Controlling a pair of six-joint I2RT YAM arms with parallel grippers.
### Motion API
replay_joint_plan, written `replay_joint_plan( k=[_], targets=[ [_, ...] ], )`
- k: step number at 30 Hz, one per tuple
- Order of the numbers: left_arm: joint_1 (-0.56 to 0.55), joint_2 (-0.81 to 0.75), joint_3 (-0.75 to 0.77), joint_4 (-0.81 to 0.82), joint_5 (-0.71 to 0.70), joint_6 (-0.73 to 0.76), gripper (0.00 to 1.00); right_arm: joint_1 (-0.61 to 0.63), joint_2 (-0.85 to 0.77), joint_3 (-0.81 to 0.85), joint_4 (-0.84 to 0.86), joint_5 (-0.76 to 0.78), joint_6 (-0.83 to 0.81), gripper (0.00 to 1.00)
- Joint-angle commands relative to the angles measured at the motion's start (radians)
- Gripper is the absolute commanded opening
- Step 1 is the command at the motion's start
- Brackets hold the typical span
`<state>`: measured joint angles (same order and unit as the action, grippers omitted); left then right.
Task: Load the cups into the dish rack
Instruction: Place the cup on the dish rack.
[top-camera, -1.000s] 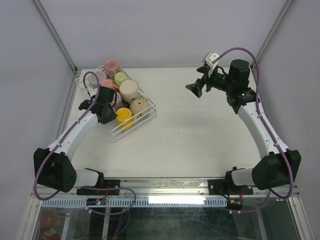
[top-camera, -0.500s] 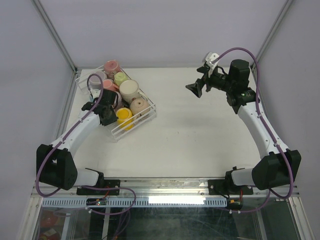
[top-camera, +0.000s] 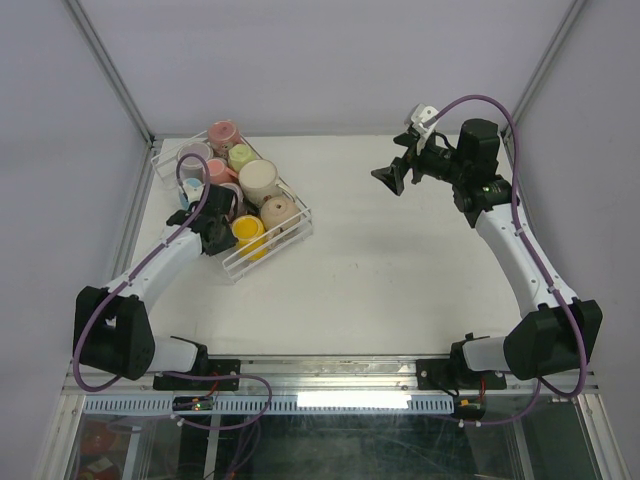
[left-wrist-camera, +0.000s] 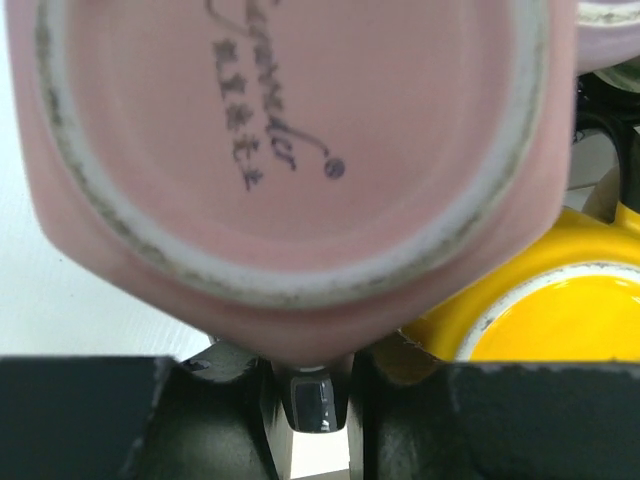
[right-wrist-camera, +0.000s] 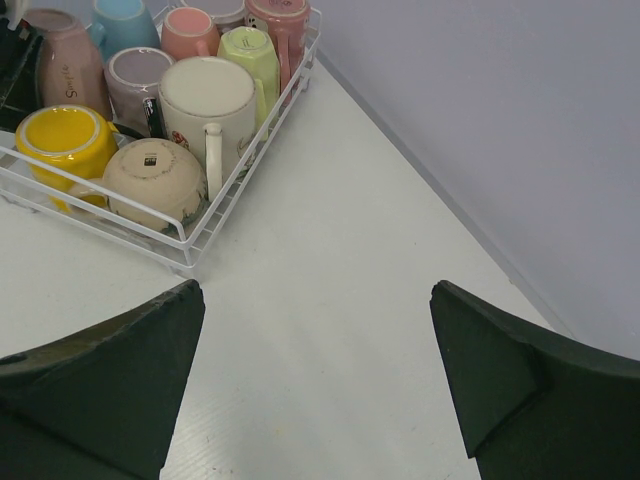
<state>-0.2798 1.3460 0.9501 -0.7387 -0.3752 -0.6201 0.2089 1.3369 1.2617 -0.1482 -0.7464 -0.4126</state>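
Over dish rack (top-camera: 268, 253), left gripper (top-camera: 220, 218) shifted nearer; light blue cup (top-camera: 184, 189) uncovered.

Bright, even, diffuse light; shadows faint. Left wrist view: pink cup (left-wrist-camera: 290, 150) fills frame, slightly soft; others sharp.
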Motion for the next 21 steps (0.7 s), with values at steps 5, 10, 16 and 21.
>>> replay_joint_plan(
  k=[5,10,16,21],
  targets=[
    [-0.002,-0.036,0.003,0.094,-0.014,0.011,0.30,-0.004,-0.005,-0.001,0.027,-0.002,0.005,0.98],
    [-0.001,-0.047,0.015,0.085,-0.014,0.010,0.33,-0.004,-0.004,0.000,0.023,-0.002,0.005,0.98],
    [-0.002,-0.076,0.047,0.046,-0.034,0.012,0.29,-0.004,-0.004,0.001,0.023,-0.005,0.005,0.98],
    [-0.002,-0.087,0.041,0.086,-0.023,0.047,0.16,-0.003,-0.002,0.000,0.024,-0.007,0.007,0.98]
  ],
)
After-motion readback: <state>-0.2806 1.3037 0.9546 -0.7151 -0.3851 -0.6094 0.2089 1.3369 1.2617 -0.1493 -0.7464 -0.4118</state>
